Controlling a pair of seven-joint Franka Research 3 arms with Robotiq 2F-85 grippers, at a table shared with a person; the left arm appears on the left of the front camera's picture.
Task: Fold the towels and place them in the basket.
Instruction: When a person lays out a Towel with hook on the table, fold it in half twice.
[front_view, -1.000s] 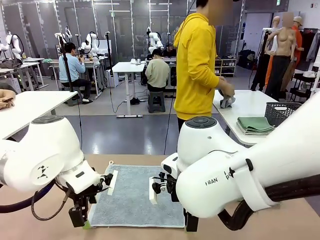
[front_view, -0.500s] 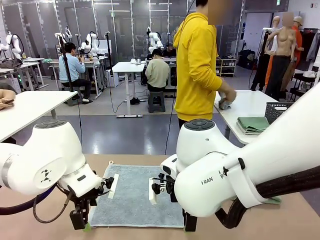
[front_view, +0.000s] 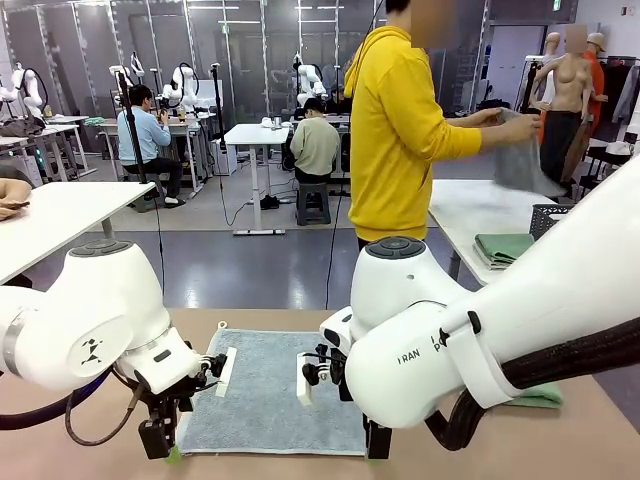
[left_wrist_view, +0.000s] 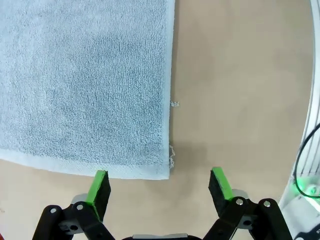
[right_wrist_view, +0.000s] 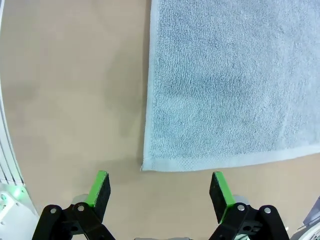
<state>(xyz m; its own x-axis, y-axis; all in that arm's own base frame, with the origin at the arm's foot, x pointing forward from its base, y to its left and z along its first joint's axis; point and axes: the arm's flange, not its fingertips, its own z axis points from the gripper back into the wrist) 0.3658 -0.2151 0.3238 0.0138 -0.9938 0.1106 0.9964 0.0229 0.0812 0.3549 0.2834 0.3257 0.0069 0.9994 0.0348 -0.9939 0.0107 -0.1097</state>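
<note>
A pale blue-grey towel (front_view: 270, 390) lies flat on the brown table between my arms. My left gripper (front_view: 160, 440) hangs open over its near left corner. In the left wrist view the towel (left_wrist_view: 85, 85) has that corner between the green fingertips (left_wrist_view: 100, 186) of the open left gripper (left_wrist_view: 160, 186). My right gripper (front_view: 376, 442) is open above the near right corner; the right wrist view has the towel (right_wrist_view: 235, 80) ending just ahead of the right gripper (right_wrist_view: 160, 187). A mint green towel (front_view: 510, 248) lies folded beside the dark basket (front_view: 550, 222) on the far white table.
A person in a yellow hoodie (front_view: 400, 130) stands across the table, holding up a grey cloth (front_view: 525, 165) over the white table (front_view: 470, 210). A green cloth edge (front_view: 535, 398) shows under my right arm. Bare brown tabletop (left_wrist_view: 240, 100) flanks the towel on both sides.
The person has lifted a grey cloth off the white table and holds it up with both hands. Both arms have barely shifted and both grippers have stayed open.
</note>
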